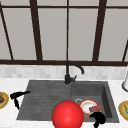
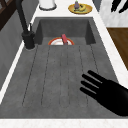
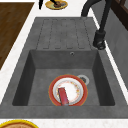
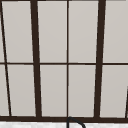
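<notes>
My left hand [image 1: 17, 96] hovers over the left rim of the grey sink [image 1: 30, 110], its fingers straight and pointing right across the ribbed drainboard [image 2: 57, 75]. The left side view has it low at the right [image 2: 110, 92], holding nothing. My right hand [image 1: 99, 117] floats at the basin's front right corner, just in front of a white plate with an orange rim [image 1: 85, 105] that lies in the basin. A red block [image 1: 95, 108] rests on that plate. The right hand's fingers [image 2: 117, 5] look straight and hold nothing. A big red ball [image 1: 67, 115] covers the sink's front edge.
A black faucet [image 1: 68, 73] stands behind the sink's middle. Yellow plates with food sit on the counter at the left [image 1: 2, 100] and at the right [image 1: 123, 110]. A white container [image 1: 125, 83] stands at the back right. Window panes rise behind.
</notes>
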Robot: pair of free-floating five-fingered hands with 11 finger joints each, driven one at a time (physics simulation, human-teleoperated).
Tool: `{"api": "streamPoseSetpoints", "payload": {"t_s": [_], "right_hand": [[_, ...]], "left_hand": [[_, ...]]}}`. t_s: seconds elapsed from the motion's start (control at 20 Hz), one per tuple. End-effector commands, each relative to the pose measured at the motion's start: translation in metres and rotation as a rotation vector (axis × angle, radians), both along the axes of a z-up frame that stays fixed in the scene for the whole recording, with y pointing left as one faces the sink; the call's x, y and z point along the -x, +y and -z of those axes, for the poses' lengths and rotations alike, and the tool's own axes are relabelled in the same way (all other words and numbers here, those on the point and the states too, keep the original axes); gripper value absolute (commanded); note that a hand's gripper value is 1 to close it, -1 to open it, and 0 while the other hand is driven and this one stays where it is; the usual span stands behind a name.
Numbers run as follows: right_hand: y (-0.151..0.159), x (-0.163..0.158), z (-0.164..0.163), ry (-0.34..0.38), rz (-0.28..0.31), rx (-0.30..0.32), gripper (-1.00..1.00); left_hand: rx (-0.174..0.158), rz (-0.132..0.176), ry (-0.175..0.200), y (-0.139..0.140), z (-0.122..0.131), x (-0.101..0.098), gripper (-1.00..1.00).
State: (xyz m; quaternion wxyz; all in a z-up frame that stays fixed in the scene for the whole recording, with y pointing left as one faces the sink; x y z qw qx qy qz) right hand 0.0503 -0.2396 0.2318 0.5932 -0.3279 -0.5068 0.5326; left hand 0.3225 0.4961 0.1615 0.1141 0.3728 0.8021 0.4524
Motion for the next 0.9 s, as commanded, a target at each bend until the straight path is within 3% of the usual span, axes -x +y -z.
{"api": "streamPoseSetpoints", "payload": {"t_s": [0.0, 0.15, 0.2, 0.25, 0.3, 0.35, 0.55, 0.6, 0.65, 0.7, 0.8, 0.85], "right_hand": [[0.0, 0.0, 0.0, 0.0, 0.0, 0.0, 0.0], [0.0, 0.0, 0.0, 0.0, 0.0, 0.0, 0.0], [0.0, 0.0, 0.0, 0.0, 0.0, 0.0, 0.0], [0.0, 0.0, 0.0, 0.0, 0.0, 0.0, 0.0], [0.0, 0.0, 0.0, 0.0, 0.0, 0.0, 0.0], [0.0, 0.0, 0.0, 0.0, 0.0, 0.0, 0.0], [0.0, 0.0, 0.0, 0.0, 0.0, 0.0, 0.0], [0.0, 0.0, 0.0, 0.0, 0.0, 0.0, 0.0], [0.0, 0.0, 0.0, 0.0, 0.0, 0.0, 0.0], [0.0, 0.0, 0.0, 0.0, 0.0, 0.0, 0.0], [0.0, 0.0, 0.0, 0.0, 0.0, 0.0, 0.0], [0.0, 0.0, 0.0, 0.0, 0.0, 0.0, 0.0]], "left_hand": [[0.0, -0.125, -0.016, -0.001, 0.005, 0.001, -1.0], [-0.002, -0.132, -0.012, -0.002, 0.007, 0.002, -1.0], [-0.004, -0.086, -0.001, -0.002, 0.006, 0.002, -1.0], [-0.005, 0.01, -0.027, -0.007, 0.005, 0.002, -1.0], [-0.025, -0.003, -0.027, -0.002, 0.006, 0.006, -1.0], [-0.006, -0.026, -0.03, -0.005, 0.006, 0.003, -1.0], [-0.006, -0.011, -0.019, 0.0, 0.006, 0.004, -1.0], [-0.032, -0.01, 0.0, -0.009, 0.006, 0.0, -1.0], [-0.038, -0.016, -0.019, -0.015, 0.006, 0.005, -1.0], [-0.069, -0.052, -0.027, -0.02, 0.006, 0.013, -1.0], [-0.078, -0.096, -0.015, -0.02, 0.01, 0.022, -1.0], [-0.085, -0.103, -0.014, -0.022, 0.01, 0.025, -1.0]]}}
